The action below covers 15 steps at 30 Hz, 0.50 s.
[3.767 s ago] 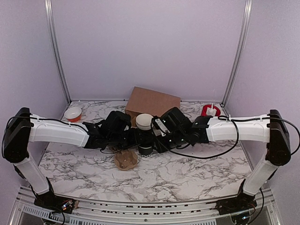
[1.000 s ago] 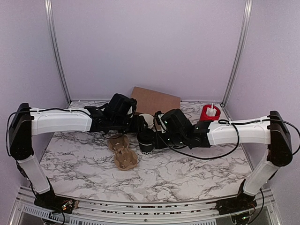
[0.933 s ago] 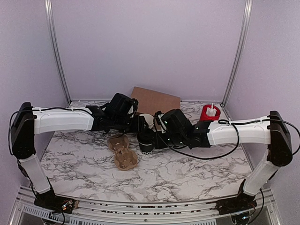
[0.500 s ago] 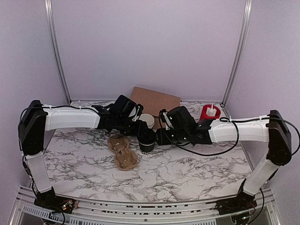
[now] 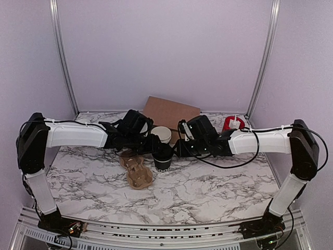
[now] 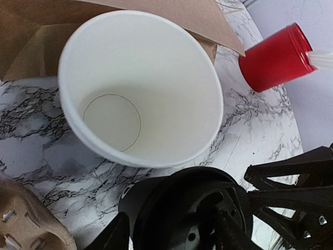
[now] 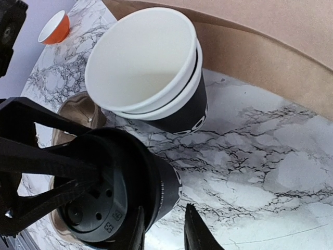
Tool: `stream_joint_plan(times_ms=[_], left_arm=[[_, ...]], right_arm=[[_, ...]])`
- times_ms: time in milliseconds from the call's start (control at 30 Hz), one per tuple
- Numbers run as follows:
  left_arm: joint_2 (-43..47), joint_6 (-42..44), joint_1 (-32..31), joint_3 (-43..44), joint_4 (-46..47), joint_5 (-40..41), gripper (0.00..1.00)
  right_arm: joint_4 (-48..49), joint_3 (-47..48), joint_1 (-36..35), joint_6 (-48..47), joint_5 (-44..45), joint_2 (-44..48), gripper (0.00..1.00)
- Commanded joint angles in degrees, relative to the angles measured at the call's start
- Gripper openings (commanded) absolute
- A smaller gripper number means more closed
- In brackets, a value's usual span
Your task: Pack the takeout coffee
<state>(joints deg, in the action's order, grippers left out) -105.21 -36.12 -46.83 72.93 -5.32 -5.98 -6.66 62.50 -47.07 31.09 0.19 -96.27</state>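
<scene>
The takeout coffee (image 5: 163, 155), a black cup with a black lid, stands upright on the marble table just right of the cardboard cup carrier (image 5: 138, 172). My left gripper (image 5: 155, 147) reaches it from the left. In the left wrist view its fingers (image 6: 112, 237) sit on either side of the cup (image 6: 182, 208) and close on it. My right gripper (image 5: 177, 149) is just right of the cup. In the right wrist view its jaws (image 7: 164, 229) stand a little apart over bare table, empty, with the cup (image 7: 104, 198) beside the left finger.
Stacked lidless white-rimmed cups (image 5: 161, 134) stand right behind the coffee, close to both grippers (image 6: 140, 83) (image 7: 151, 67). A brown paper bag (image 5: 171, 111) lies behind them. A red cylinder (image 5: 232, 124) is at the back right. An orange bowl (image 7: 53, 34) is at the far left.
My left gripper has shifted slightly toward the back onto the cup. My right gripper has closed a little and moved toward the back. The cup stays put.
</scene>
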Motion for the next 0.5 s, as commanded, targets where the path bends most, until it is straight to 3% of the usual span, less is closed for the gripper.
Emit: stream_joint_plan(times_ms=[0, 467], left_arm=[[3.29, -5.89, -0.97, -4.36, 1.75, 4.25, 0.56], [5.60, -14.27, -5.29, -10.71, 7.08, 9.91, 0.54]], right_arm=[[-0.26, 3.10, 0.98, -0.72, -1.34, -2.17, 0.24], [-2.38, 10.31, 1.54, -6.56, -4.24, -7.25, 0.23]])
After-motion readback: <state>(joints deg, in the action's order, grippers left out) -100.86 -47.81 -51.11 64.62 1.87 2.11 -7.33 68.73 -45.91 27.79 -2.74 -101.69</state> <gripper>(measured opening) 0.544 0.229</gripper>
